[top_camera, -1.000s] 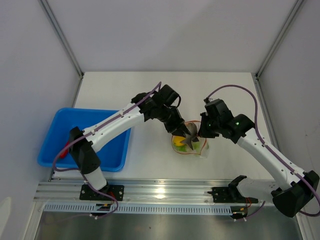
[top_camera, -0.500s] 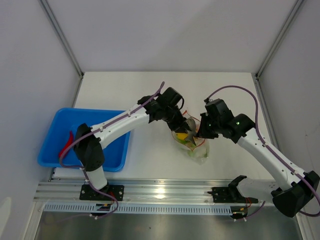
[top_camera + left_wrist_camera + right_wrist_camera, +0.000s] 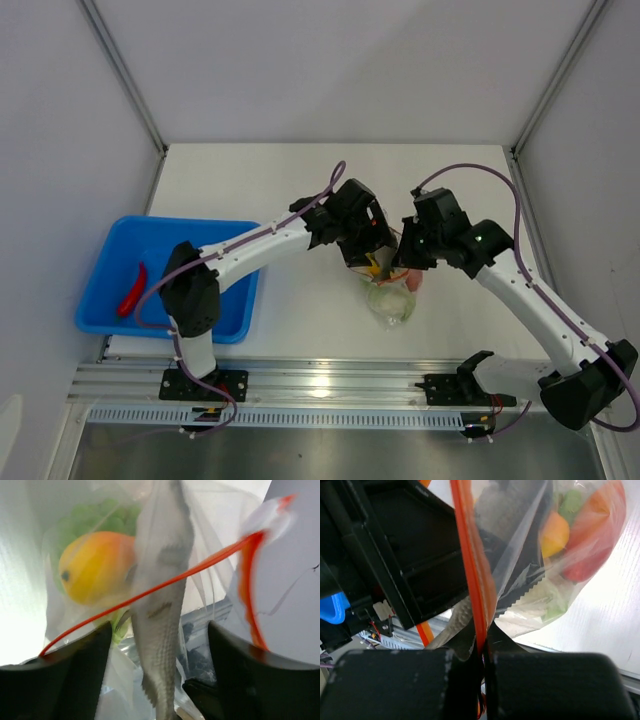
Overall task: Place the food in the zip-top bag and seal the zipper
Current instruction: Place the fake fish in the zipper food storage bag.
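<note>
The bag (image 3: 392, 300) hangs at the middle of the surface (image 3: 250, 180), between the two arms, its bottom resting on or just above the surface. The right end effector (image 3: 405, 262) grips it at the mouth. In the right wrist view its fingers (image 3: 530, 690) are pressed together on the zipper (image 3: 470, 545), with the red strip running straight up from the pinch. Beyond it the clear bag (image 3: 530, 535) bulges with food: a red piece (image 3: 590, 555), an orange-yellow piece (image 3: 555, 530), a green bit (image 3: 572, 502) and something white (image 3: 535, 600) low down.

The left end effector (image 3: 375, 255) sits at the bag's mouth from the other side. In its wrist view the fingers (image 3: 65, 675) are spread wide and hold nothing. The grey fish (image 3: 162, 615) hangs upright between them, clear of both, its tail end nearest the camera. The zipper (image 3: 165, 582) crosses slantwise in front of the fish. Behind the film lie a yellow-orange fruit (image 3: 92, 565) and green leaves (image 3: 95, 515) above it. Whether the fish is fully inside the bag I cannot tell.

The blue tray (image 3: 140, 240) stands well apart at the left edge of the surface, with the red chili (image 3: 131, 290) lying in it.
</note>
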Tool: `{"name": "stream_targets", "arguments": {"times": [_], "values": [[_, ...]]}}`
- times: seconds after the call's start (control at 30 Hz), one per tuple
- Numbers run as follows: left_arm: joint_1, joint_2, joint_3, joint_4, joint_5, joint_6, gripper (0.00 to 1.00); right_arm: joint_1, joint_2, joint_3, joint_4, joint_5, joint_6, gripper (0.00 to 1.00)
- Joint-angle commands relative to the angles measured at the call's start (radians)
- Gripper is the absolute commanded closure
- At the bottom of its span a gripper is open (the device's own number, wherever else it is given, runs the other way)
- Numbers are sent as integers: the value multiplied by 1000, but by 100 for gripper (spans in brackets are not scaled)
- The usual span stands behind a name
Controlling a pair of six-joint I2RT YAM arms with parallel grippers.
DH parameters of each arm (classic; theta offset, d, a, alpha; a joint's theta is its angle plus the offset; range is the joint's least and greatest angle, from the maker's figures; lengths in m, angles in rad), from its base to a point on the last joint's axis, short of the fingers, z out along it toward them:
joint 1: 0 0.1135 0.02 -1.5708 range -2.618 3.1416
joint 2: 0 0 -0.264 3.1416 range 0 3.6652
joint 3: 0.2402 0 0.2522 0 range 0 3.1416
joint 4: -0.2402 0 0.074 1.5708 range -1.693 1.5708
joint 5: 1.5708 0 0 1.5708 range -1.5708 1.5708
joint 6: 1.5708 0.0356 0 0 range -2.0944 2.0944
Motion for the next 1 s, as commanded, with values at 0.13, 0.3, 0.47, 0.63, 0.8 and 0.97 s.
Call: {"name": "stream_targets", "arguments": {"times": [0.13,0.3,0.47,0.63,0.8,0.97], "values": [[-16,8,137,-56,-37,148,4,-44,-14,8,10,-58,3,100],[-13,-79,185,-160,-111,307,0,-59,-29,-6,-15,-57,-17,100],[-7,-177,147,-247,-181,400,1,-75,-51,0,-40,-71,-35,100],[27,-257,22,-271,-198,418,8,-82,-43,2,-63,-74,-44,100],[92,-235,-66,-249,-87,423,23,-84,-32,11,-73,-83,-44,100],[88,-207,-120,-165,9,408,37,-85,-12,20,-75,-81,-37,100]]}}
